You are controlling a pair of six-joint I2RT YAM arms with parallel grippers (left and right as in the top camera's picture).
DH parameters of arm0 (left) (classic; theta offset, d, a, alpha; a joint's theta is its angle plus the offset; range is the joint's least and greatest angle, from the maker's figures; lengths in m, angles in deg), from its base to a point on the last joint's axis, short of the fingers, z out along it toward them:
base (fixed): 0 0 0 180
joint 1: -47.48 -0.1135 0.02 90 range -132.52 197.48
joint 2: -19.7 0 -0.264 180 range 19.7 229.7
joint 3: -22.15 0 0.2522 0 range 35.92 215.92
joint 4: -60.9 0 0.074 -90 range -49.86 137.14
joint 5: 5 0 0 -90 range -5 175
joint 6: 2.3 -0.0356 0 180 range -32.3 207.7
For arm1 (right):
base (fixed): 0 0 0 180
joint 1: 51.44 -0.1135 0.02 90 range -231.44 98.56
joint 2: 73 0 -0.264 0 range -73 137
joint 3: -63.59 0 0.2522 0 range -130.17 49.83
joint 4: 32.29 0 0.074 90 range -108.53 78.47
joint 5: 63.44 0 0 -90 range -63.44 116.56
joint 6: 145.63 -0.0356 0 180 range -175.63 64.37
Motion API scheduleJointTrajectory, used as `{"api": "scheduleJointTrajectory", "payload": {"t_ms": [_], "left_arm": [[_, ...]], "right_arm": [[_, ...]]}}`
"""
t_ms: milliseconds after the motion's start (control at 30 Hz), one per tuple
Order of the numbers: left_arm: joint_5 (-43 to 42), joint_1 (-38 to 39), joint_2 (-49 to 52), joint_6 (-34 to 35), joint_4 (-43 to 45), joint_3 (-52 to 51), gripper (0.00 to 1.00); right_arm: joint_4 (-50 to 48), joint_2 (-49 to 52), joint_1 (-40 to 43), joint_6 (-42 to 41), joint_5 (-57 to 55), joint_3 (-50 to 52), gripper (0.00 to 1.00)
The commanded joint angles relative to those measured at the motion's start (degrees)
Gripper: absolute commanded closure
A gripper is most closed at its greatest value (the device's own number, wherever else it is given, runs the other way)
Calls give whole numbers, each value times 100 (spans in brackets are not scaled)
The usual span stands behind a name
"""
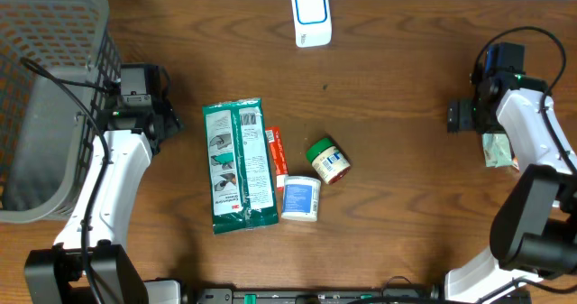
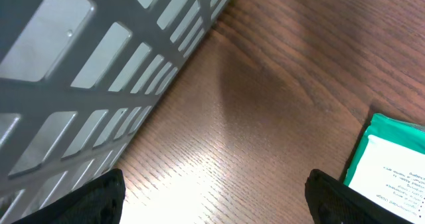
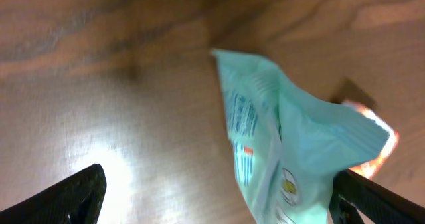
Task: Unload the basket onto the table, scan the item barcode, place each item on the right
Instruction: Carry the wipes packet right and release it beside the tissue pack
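Note:
The white scanner with a blue ring (image 1: 311, 17) stands at the table's far edge. A pale green packet (image 3: 285, 151) lies crumpled on the wood at the far right (image 1: 494, 151). My right gripper (image 3: 216, 187) hangs just over it, jaws spread wide. The packet sits between them, close to the right finger (image 3: 372, 201), and is not clamped. A barcode does not show on it. My left gripper (image 2: 216, 187) is open over bare wood beside the basket, with nothing between its fingers.
A grey basket (image 1: 54, 115) fills the left edge. At the table's middle lie a green wipes pack (image 1: 237, 164), a red tube (image 1: 275, 155), a white tub (image 1: 300, 198) and a green-lidded jar (image 1: 327, 160). The wipes pack's corner (image 2: 392, 164) shows at the left wrist view's right edge.

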Motion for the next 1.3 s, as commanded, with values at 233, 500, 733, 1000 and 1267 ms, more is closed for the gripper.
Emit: {"api": "scheduleJointTrajectory", "payload": {"t_ms": [233,500,733,1000,1267], "left_arm": [[72,-20,42,33,0,-72,14],[72,-20,42,35,0,-72,14],[72,-20,42,35,0,-72,14],[72,-20,42,35,0,-72,14],[72,-20,42,35,0,-72,14]], "right_arm": [[109,-293,0,-44,-98,-155,1],[1080,-542,-92,-144,-101,-522,1],[1602,-887,-164,-262,-50,-885,1],[1130,-723,15,-452,9,-686,1],[1051,-568,46,-382,1381,-634,1]]}}
